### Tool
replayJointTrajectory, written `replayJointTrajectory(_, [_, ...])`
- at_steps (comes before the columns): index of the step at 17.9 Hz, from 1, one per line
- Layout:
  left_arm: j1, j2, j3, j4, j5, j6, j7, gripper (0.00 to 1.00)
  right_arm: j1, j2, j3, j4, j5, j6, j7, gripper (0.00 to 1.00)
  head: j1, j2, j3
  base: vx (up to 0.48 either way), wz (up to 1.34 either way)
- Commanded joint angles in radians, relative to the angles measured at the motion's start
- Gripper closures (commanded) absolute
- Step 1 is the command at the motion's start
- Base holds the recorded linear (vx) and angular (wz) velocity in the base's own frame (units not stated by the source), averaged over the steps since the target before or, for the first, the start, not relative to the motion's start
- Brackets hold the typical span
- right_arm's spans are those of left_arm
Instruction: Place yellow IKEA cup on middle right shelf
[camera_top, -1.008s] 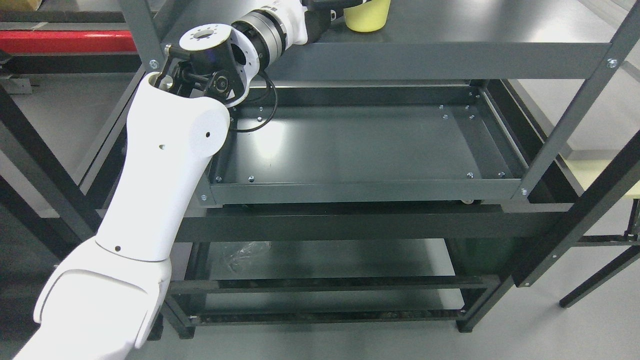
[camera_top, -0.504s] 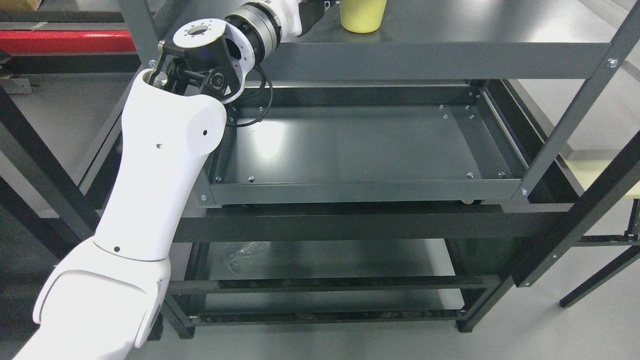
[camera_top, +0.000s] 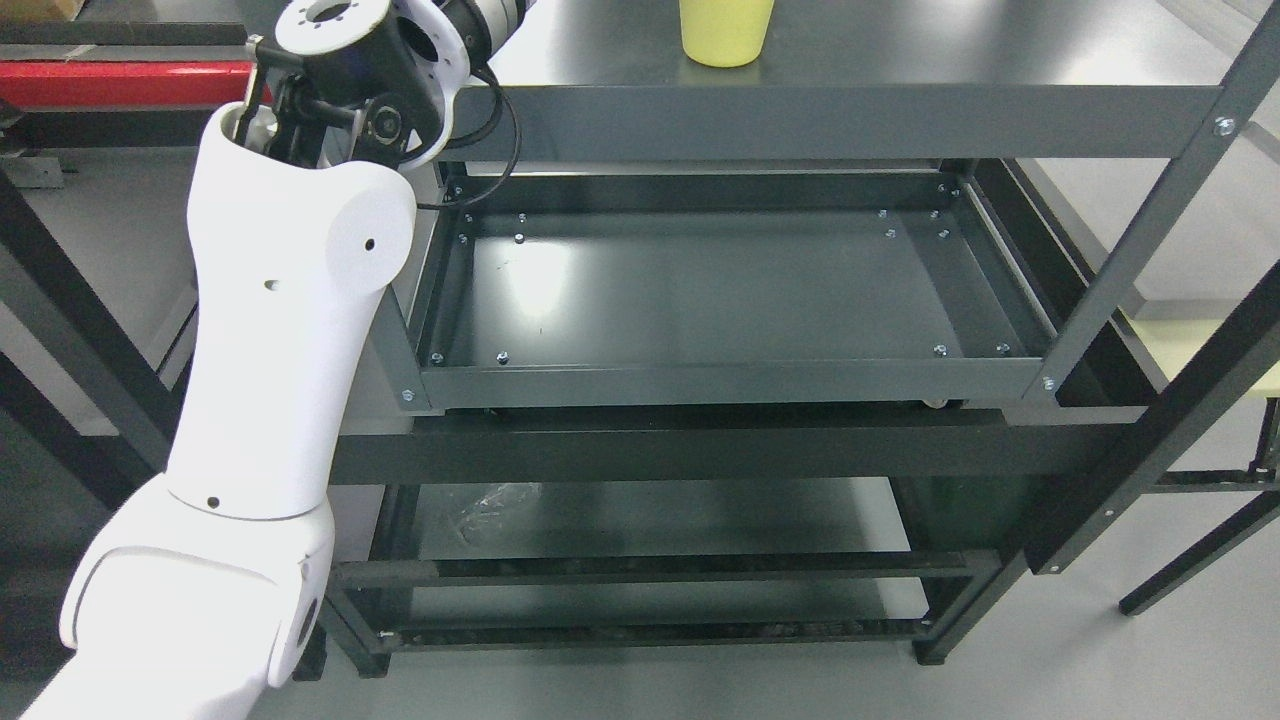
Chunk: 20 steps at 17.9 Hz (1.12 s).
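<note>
The yellow cup (camera_top: 724, 32) stands upright on the upper dark shelf (camera_top: 900, 60), near its front edge, with its rim cut off by the top of the picture. My left arm (camera_top: 290, 300) rises from the lower left, and its wrist (camera_top: 470, 15) leaves the frame at the top, left of the cup. The hand itself is out of view. Nothing touches the cup in what shows. The right arm is not in view.
Below the upper shelf lies a tray-like shelf (camera_top: 720, 380) with raised rims, and a lower shelf (camera_top: 650, 520) with a crumpled clear plastic bag (camera_top: 490, 505). Grey uprights (camera_top: 1150, 230) frame the rack on the right. A red bar (camera_top: 130, 82) crosses the top left.
My left arm has drawn back to the left and upward, away from the cup. The hand that was beside the cup has left the picture. The cup stands where it was.
</note>
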Motion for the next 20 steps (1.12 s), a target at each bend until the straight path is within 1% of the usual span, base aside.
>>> replayJointTrajectory(1, [0.017,0.017,0.091,-0.168,-0.023,0.003,-0.224,0.03,0.014,-0.017,0.017,0.0,-0.025,-0.001,0.0,0.01,0.0,0.0,0.0,0.0,0.0])
replayJointTrajectory(4, [0.036,0.017,0.088,-0.174,-0.021,0.012,-0.562,0.07,0.014,-0.017,0.017,0.0,-0.025,-0.001,0.0,0.01,0.0,0.0,0.0,0.0,0.0])
replayJointTrajectory(7, [0.063,0.017,0.054,-0.184,-0.021,0.02,-0.895,0.07,0.014,-0.017,0.017,0.0,-0.025,-0.001,0.0,0.01,0.0,0.0,0.0,0.0,0.0])
replayJointTrajectory(8, [0.083,0.017,0.022,-0.185,-0.02,0.023,-0.969,0.07,0.014,-0.017,0.017,0.0,-0.025,-0.001,0.0,0.01,0.0,0.0,0.0,0.0,0.0])
replayJointTrajectory(9, [0.123,0.017,-0.039,-0.185,-0.02,0.024,-1.029,0.07,0.014,-0.017,0.017,0.0,-0.025,-0.001,0.0,0.01,0.0,0.0,0.0,0.0,0.0])
replayJointTrajectory(10, [0.158,0.017,-0.094,-0.19,-0.02,0.024,-1.057,0.07,0.014,-0.017,0.017,0.0,-0.025,-0.001,0.0,0.01,0.0,0.0,0.0,0.0,0.0])
replayJointTrajectory(12, [0.278,0.018,-0.216,-0.211,-0.021,0.023,-1.07,0.07,0.014,-0.017,0.017,0.0,-0.025,-0.001,0.0,0.01,0.0,0.0,0.0,0.0,0.0])
replayJointTrajectory(14, [0.374,0.023,-0.302,-0.211,-0.029,0.021,-1.064,0.06,0.014,-0.017,0.017,0.0,-0.025,-0.001,0.0,0.01,0.0,0.0,0.0,0.0,0.0])
replayJointTrajectory(16, [0.483,0.021,-0.336,-0.196,-0.067,0.012,-1.032,0.06,0.014,-0.017,0.017,0.0,-0.025,-0.001,0.0,0.0,0.0,0.0,0.0,0.0,0.0])
replayJointTrajectory(17, [0.528,0.021,-0.336,-0.178,-0.11,0.0,-0.984,0.03,0.014,-0.017,0.017,0.0,-0.025,-0.001,0.0,0.01,0.0,0.0,0.0,0.0,0.0])
replayJointTrajectory(18, [0.571,0.017,-0.322,-0.137,-0.183,-0.047,-0.909,0.02,0.014,-0.017,0.017,0.0,-0.025,-0.001,0.0,0.01,0.0,0.0,0.0,0.0,0.0])
replayJointTrajectory(19, [0.599,0.017,-0.311,-0.086,-0.239,-0.122,-0.833,0.02,0.014,-0.017,0.017,0.0,-0.025,-0.001,0.0,0.0,0.0,0.0,0.0,0.0,0.0])
replayJointTrajectory(20, [0.623,0.017,-0.279,-0.023,-0.288,-0.232,-0.723,0.02,0.014,-0.017,0.017,0.0,-0.025,-0.001,0.0,0.01,0.0,0.0,0.0,0.0,0.0])
